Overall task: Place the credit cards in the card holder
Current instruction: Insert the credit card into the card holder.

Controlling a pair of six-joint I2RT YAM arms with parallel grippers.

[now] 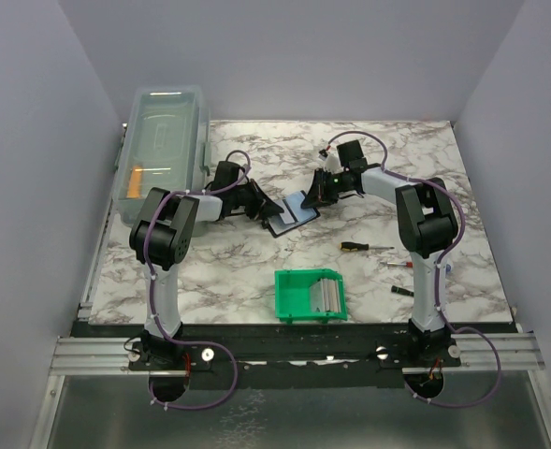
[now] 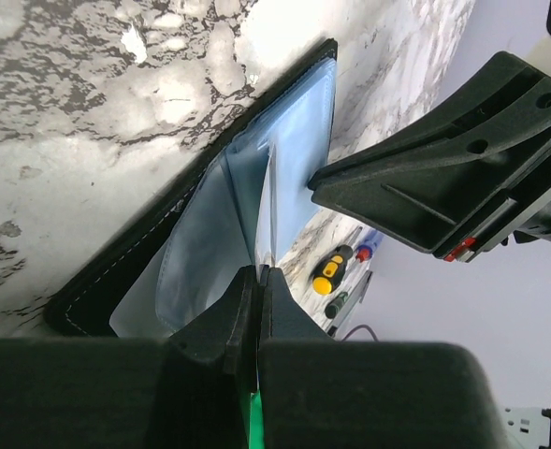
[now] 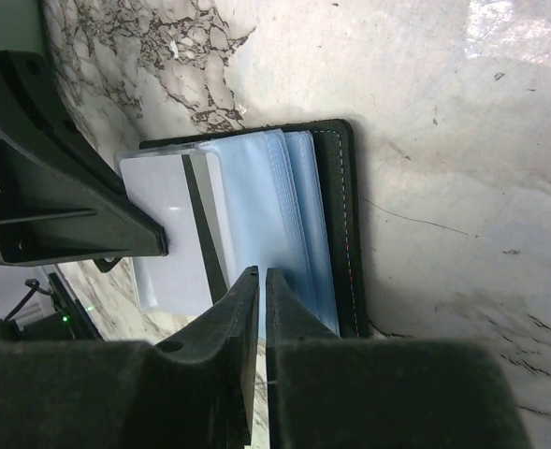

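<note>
Now | left end effector (image 2: 259, 281): clamped tight on the grey credit card, at the holder's sleeves (image 2: 210, 243) | card holder (image 3: 345, 224): open on desk (image 1: 238, 271), between both arms | grey credit card (image 3: 167, 224): held at those sleeves | right end effector (image 3: 261, 281): narrow slit, hold unclear, seemingly pinning the holder.

Open table (image 1: 242, 269) between card holder (image 1: 289, 220) and green bin (image 1: 310, 296), screwdrivers (image 1: 355, 246) rightward

The left end effector (image 2: 258, 274) pinches the grey credit card at the open card holder (image 2: 205, 245), screwdrivers (image 2: 332, 268) beyond.
</note>
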